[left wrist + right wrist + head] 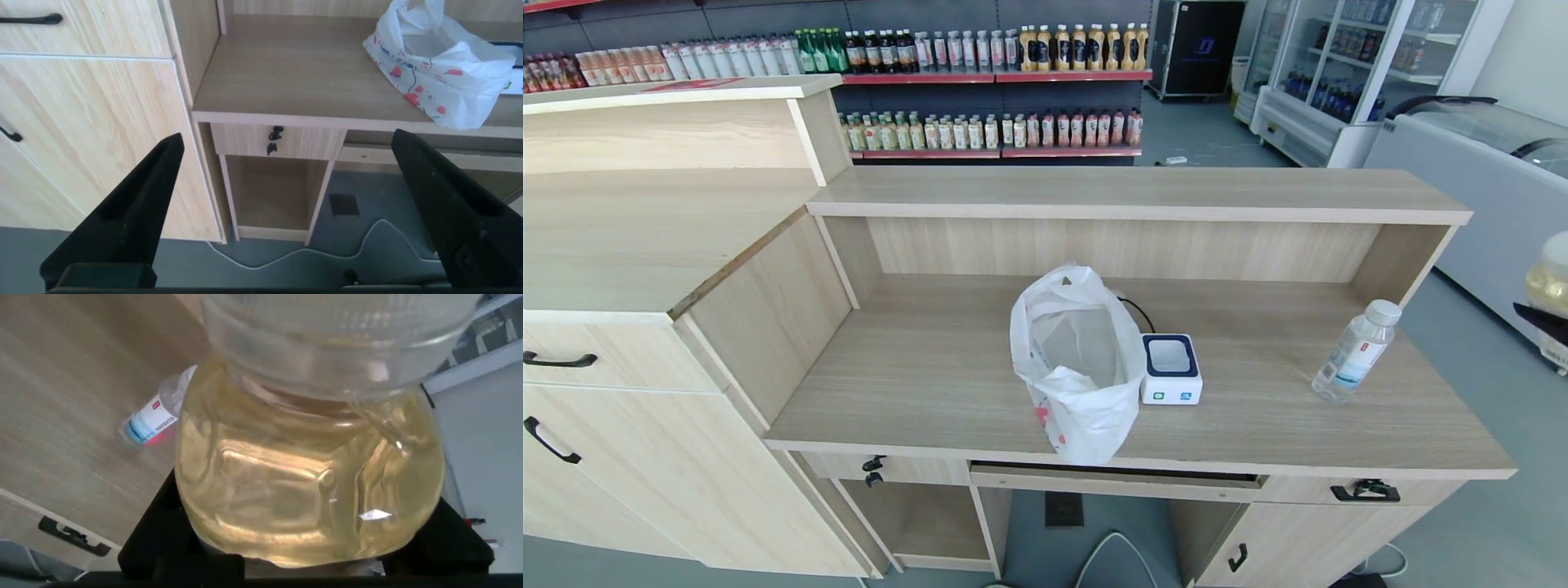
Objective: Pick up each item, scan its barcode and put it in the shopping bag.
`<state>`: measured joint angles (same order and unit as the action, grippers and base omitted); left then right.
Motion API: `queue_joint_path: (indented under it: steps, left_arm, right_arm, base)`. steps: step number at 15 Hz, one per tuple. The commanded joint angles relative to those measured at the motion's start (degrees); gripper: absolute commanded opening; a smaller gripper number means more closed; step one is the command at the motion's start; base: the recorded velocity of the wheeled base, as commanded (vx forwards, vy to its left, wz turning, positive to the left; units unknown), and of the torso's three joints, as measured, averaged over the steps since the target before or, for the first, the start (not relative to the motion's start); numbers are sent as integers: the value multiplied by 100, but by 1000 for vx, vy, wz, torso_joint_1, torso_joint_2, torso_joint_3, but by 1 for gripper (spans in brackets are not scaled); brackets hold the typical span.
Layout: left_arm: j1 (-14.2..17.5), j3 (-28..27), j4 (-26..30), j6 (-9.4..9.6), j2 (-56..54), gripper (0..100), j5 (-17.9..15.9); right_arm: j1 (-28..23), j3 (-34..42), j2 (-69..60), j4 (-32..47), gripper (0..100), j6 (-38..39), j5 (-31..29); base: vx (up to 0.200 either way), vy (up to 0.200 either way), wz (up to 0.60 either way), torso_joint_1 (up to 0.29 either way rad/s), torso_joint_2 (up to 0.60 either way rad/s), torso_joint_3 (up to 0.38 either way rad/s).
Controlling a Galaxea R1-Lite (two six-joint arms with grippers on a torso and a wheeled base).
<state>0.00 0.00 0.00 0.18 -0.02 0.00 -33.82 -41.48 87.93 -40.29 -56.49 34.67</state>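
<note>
Bottle of yellow drink (pixel 310 457) upright, cap uppermost, tight in right hand (pixel 306 543); left hand (pixel 288 140) wide open, empty.

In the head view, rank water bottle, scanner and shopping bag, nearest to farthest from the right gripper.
From the right gripper, gripping a yellow bottle past the right end of the counter:
1. Water bottle, right side.
2. Scanner, centre, beside the bag.
3. Shopping bag, scanner's left.

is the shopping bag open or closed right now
Open. The shopping bag stands on the counter with its mouth spread wide; the head view looks down into it, and no item shows inside.
</note>
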Motion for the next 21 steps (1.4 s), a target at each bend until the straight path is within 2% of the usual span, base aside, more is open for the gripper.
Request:
queue_joint_path:
  steps: [1,3,5,7,8,9,14,16,18,21]
  left_arm:
    - [0,0,0,-1,2,100,0]
    - [0,0,0,-1,2,100,0]
    - [0,0,0,-1,2,100,0]
    - [0,0,0,-1,2,100,0]
    - [0,0,0,-1,2,100,0]
    - [0,0,0,-1,2,100,0]
    - [0,0,0,-1,2,100,-9]
    - [0,0,0,-1,2,100,0]
    - [0,0,0,-1,2,100,0]
    - [0,0,0,-1,2,100,0]
  right_arm:
    - [-213,0,66,-49,0,-433,207]
    - [-442,-220,128,-40,0,-1540,1226]
    - [-433,-369,145,-58,0,-2217,1780]
    - [-239,-466,268,-207,0,-2454,1824]
    - [-231,-466,277,-234,0,-2454,1824]
    - [-116,-422,444,-840,0,-2375,1973]
    - [156,-571,1288,-673,0,-2041,2422]
    - [279,-562,1578,-682,0,-1874,2430]
    - [639,-571,1974,-717,0,-1408,2439]
    - [824,-562,2351,-735,0,-1365,2439]
  base:
    - [0,0,0,0,0,0]
    - [0,0,600,0,2,5]
    - [0,0,600,-2,2,2]
    - [0,0,600,2,2,0]
    - [0,0,600,12,12,-2]
    - [0,0,600,2,-2,2]
    - [0,0,0,0,0,0]
    - [0,0,0,0,0,0]
    - [0,0,0,0,0,0]
    - [0,0,0,0,0,0]
